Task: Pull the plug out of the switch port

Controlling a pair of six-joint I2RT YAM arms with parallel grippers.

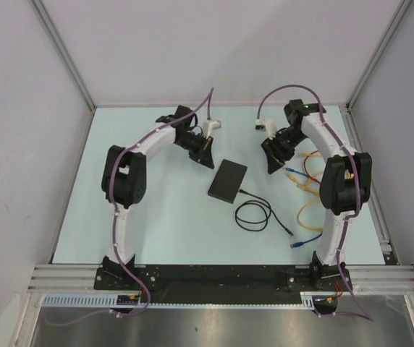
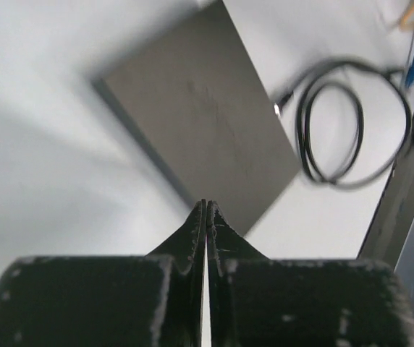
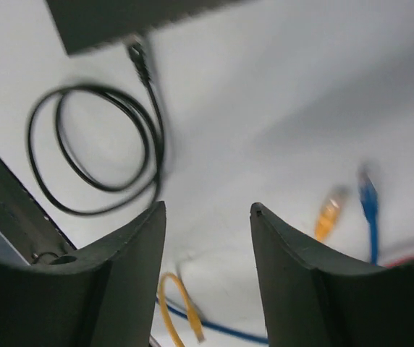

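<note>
The switch (image 1: 227,180) is a flat matte-black box lying mid-table; it also shows in the left wrist view (image 2: 203,119) and at the top of the right wrist view (image 3: 120,18). A black plug (image 1: 242,191) sits in its near right edge, also visible in the right wrist view (image 3: 136,52), with its black cable (image 1: 254,215) coiled on the table. My left gripper (image 1: 205,153) hovers shut and empty just behind the switch's far left side (image 2: 206,206). My right gripper (image 1: 272,160) hovers open and empty to the switch's right (image 3: 207,210).
Loose yellow (image 1: 307,215), blue (image 1: 302,243) and orange (image 1: 310,163) cables lie at the right by the right arm's base. White walls enclose the table at back and sides. A black rail (image 1: 221,275) runs along the near edge.
</note>
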